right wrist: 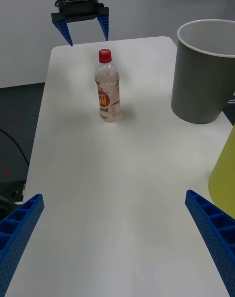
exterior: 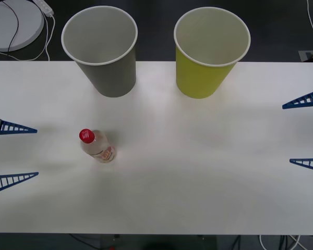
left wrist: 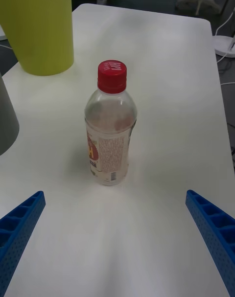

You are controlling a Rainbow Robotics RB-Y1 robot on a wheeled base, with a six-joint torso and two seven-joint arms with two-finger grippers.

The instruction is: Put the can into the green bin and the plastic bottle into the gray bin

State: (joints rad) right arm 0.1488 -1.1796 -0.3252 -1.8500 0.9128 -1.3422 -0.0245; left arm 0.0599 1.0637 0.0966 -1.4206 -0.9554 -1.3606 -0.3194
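Observation:
The plastic bottle (exterior: 96,147) (left wrist: 110,130) (right wrist: 108,91) stands upright on the white table, left of centre; it is clear, with a red cap and a white label. Behind it stands the gray bin (exterior: 112,78) (right wrist: 200,86) (left wrist: 6,121), with the green bin (exterior: 201,80) (left wrist: 41,28) (right wrist: 226,174) to its right, both upright. My left gripper (exterior: 36,152) (left wrist: 115,194) (right wrist: 87,30) hangs open at the table's left edge, facing the bottle a short way off. At the right edge my right gripper (exterior: 287,134) (right wrist: 113,195) is open and holds nothing. The can is out of view.
A white round disc (exterior: 13,23) with cables lies on the dark floor beyond the table's back left corner. More cable (exterior: 281,242) shows below the front right edge. The table (exterior: 198,182) is bare between the bottle and the right gripper.

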